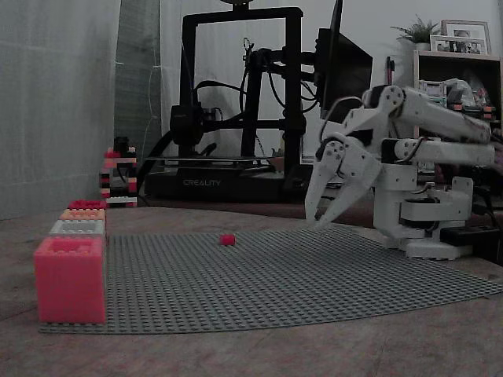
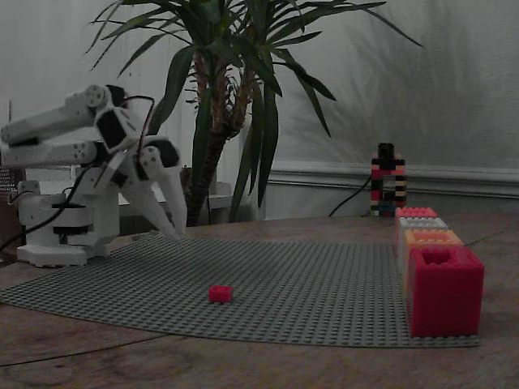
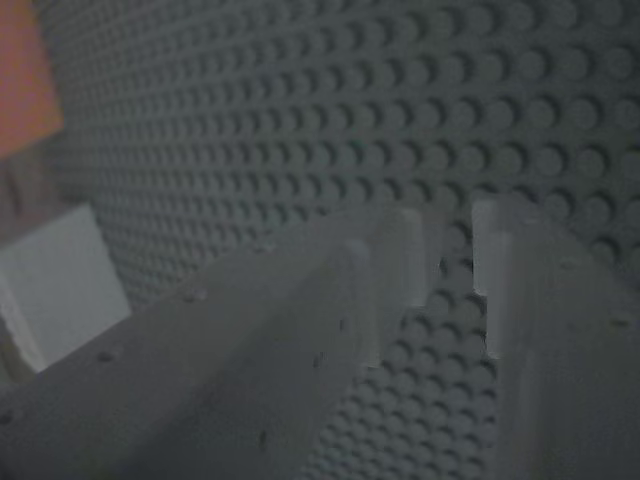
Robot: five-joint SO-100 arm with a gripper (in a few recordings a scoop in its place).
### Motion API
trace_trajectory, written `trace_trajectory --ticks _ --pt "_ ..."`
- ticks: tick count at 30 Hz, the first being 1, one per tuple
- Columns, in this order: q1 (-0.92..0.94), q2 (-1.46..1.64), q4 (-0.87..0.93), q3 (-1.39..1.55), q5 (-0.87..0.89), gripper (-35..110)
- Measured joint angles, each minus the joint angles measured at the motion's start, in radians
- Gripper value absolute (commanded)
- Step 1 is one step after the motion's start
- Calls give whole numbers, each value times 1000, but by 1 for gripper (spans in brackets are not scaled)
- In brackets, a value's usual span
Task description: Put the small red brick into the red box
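The tiny bright red cube-like plastic brick [image 1: 228, 239] lies alone on the grey studded baseplate [image 1: 314, 275], well apart from the white two-finger tool [image 1: 322, 217]: to its left in a fixed view, to its right and nearer the camera in another [image 2: 220, 293]. It looks near-cubic, so no long axis matters. The tool hangs low over the baseplate's edge, fingers pointing down, slightly spread and empty. The arm is folded back over its base. The deep crimson studded box [image 2: 416, 212] probably sits far along the row of boxes.
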Motion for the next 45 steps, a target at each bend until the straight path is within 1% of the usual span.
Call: trace_trajectory --ticks 5,8,12,18,32,38,45 --pt "32 -367 -31 -295 11 11" --pt "64 -584 -29 -485 2 12" --pt "126 -864 -3 -667 -77 12" --pt "225 -1204 -20 -836 -190 13" --pt "345 -1571 -46 -1108 -423 15" --pt "394 -1644 -29 -1154 -508 15" --pt "400 -1663 -38 -1155 -538 16"
